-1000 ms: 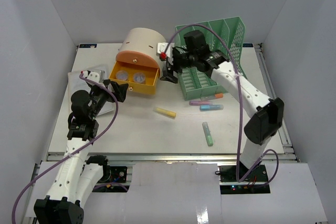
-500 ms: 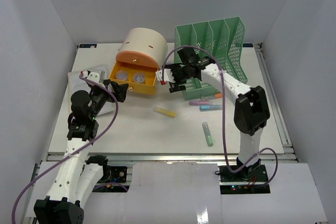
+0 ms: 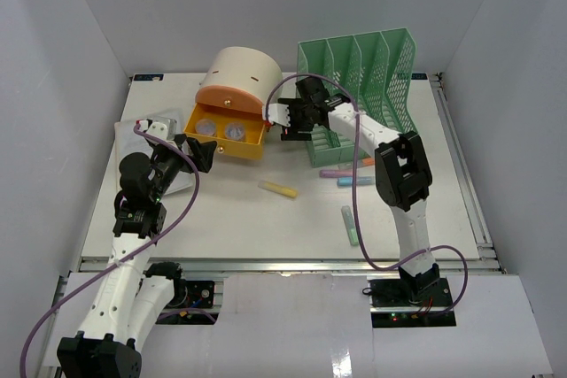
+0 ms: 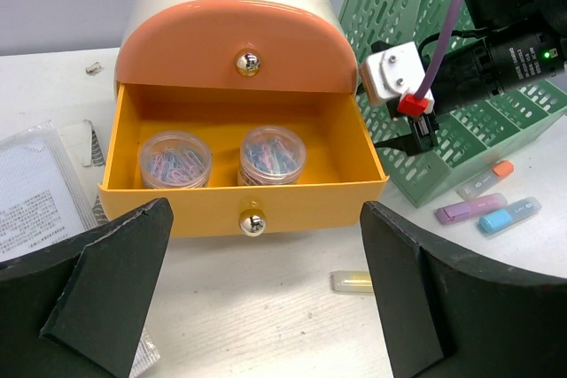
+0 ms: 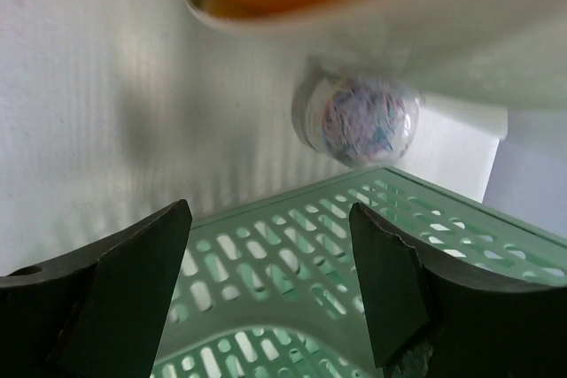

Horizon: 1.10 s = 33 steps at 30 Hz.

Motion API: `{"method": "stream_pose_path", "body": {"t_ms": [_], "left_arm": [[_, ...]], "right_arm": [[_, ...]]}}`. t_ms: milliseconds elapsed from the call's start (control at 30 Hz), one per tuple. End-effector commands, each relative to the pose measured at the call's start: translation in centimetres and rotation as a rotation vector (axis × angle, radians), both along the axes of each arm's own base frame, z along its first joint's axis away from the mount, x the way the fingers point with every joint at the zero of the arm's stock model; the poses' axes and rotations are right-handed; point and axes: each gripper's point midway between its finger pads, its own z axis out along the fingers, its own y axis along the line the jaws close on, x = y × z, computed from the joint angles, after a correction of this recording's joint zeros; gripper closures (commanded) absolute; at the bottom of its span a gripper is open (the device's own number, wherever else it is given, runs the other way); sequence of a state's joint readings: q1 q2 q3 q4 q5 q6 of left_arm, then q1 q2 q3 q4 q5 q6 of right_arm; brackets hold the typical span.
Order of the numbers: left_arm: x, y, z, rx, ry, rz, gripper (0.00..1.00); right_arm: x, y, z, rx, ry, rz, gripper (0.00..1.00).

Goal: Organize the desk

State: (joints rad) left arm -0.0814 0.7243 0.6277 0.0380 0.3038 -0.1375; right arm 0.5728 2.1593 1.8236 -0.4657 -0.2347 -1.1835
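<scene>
Toward the near edge of the white table (image 3: 221, 227), right of centre, a green highlighter (image 3: 351, 226) lies alone. A yellow highlighter (image 3: 279, 189) lies a little farther in, near the middle. Past these, a purple highlighter (image 3: 336, 173), a blue highlighter (image 3: 357, 181) and an orange highlighter (image 3: 368, 162) sit close together just in front of a green file rack (image 3: 363, 77) that stands toward the far right corner.

Near the left edge, the left gripper (image 3: 197, 152) hovers over a clear plastic bag (image 4: 35, 192) of printed paper. Its fingers (image 4: 97, 298) are spread wide with nothing between them, and they face an open orange drawer (image 4: 239, 205). Two small clear jars (image 4: 175, 158) of paper clips stand side by side in the drawer, which belongs to a cream drawer unit (image 3: 241, 73) at the far edge.

The right gripper (image 3: 292, 130) hangs between the drawer's right corner and the rack's front, its fingers (image 5: 133, 272) parted and empty. Its wrist view, blurred, shows a third jar (image 5: 359, 121) of clips on the table beyond the rack's lattice.
</scene>
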Motion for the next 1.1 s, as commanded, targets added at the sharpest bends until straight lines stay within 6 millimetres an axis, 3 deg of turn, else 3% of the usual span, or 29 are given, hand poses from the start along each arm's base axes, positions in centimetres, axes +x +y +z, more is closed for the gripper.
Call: {"method": "stream_pose_path", "body": {"t_ms": [0, 133, 267, 433, 600, 867, 1067], "left_arm": [[-0.4, -0.1, 1.4, 0.005, -0.048, -0.012, 0.02], [-0.4, -0.2, 1.5, 0.002, -0.048, -0.016, 0.02], [-0.4, -0.2, 1.5, 0.001, -0.048, -0.015, 0.02], [-0.3, -0.2, 1.3, 0.002, -0.042, -0.015, 0.02], [-0.1, 0.0, 1.1, 0.007, -0.036, -0.003, 0.02], [0.1, -0.1, 0.9, 0.009, -0.029, -0.007, 0.02], [0.3, 0.0, 0.5, 0.014, -0.016, -0.003, 0.02]], "right_arm": [[3.1, -3.0, 1.9, 0.028, -0.058, -0.115, 0.21], [3.5, -4.9, 1.4, 0.017, -0.055, -0.145, 0.21], [3.4, -5.3, 0.9, 0.041, -0.027, -0.138, 0.2], [3.0, -2.7, 0.8, 0.19, 0.097, -0.156, 0.09], [4.4, -0.6, 0.8, 0.314, 0.18, -0.219, 0.02], [5.9, 0.9, -1.2, 0.426, 0.28, -0.288, 0.05], [7.6, 1.7, -1.1, 0.52, 0.283, -0.31, 0.08]]}}
